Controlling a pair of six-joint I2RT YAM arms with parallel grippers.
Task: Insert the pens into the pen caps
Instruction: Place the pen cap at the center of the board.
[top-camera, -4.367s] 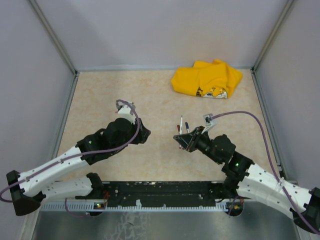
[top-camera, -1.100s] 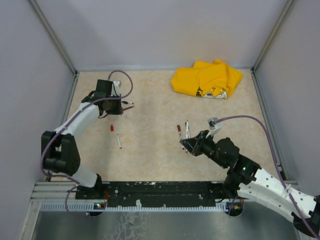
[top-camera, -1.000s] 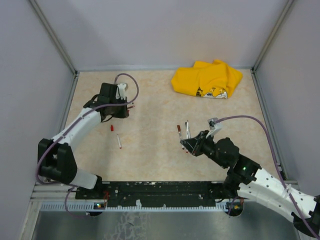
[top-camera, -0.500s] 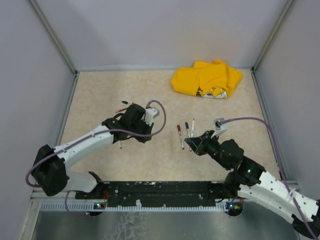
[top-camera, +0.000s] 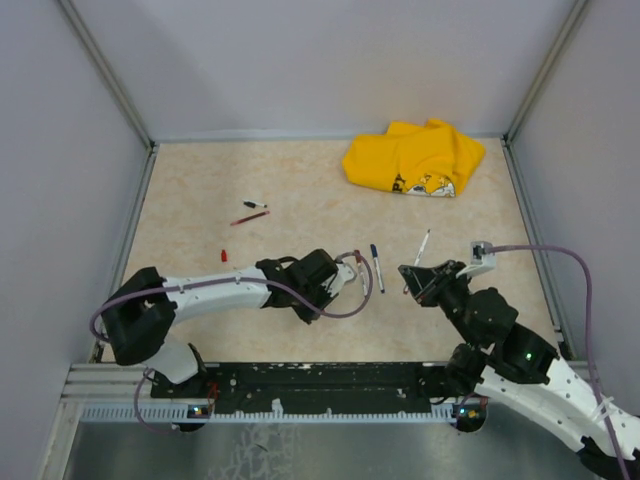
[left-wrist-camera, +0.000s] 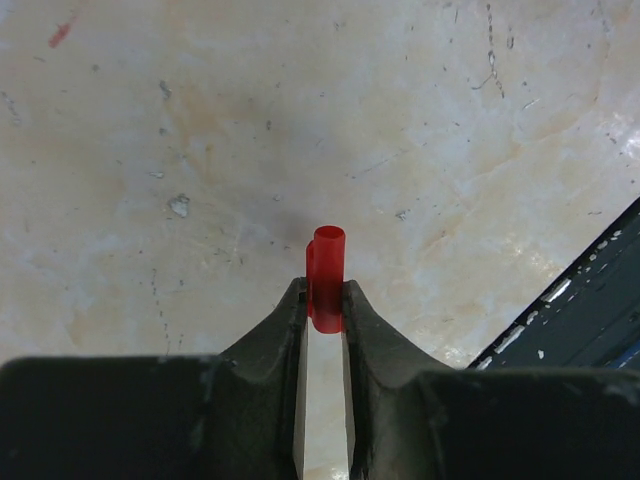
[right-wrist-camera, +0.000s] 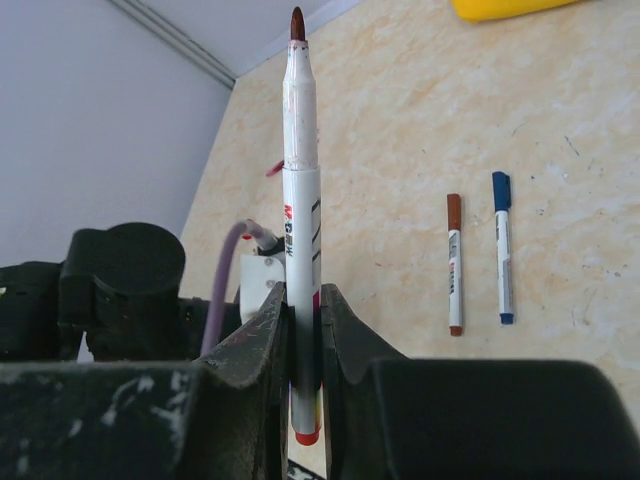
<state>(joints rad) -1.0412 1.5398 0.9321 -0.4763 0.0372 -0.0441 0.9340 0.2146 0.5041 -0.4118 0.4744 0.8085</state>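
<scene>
Left fingers (left-wrist-camera: 272, 338) clenched on a red pen cap (left-wrist-camera: 327, 272) near tabletop (top-camera: 200, 190) centre, right fingers (right-wrist-camera: 250, 350) at their 3 o'clock grasping an uncapped white pen (right-wrist-camera: 300, 160), tip possibly brown, blue-capped pen (top-camera: 376, 268) lying between.

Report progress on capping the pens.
Done: blue pen and brown pen look capped. In hand: left gripper pinches a red cap, right gripper holds an uncapped pen, not yet joined. Left: a loose cap, plus a black-tipped pen and red pen, too small to judge.

Our left gripper (left-wrist-camera: 325, 300) reaches low along the bench's near edge, pinching a cap (left-wrist-camera: 328, 262); our right gripper (right-wrist-camera: 303, 300) clamps a pen (right-wrist-camera: 300, 200).
</scene>
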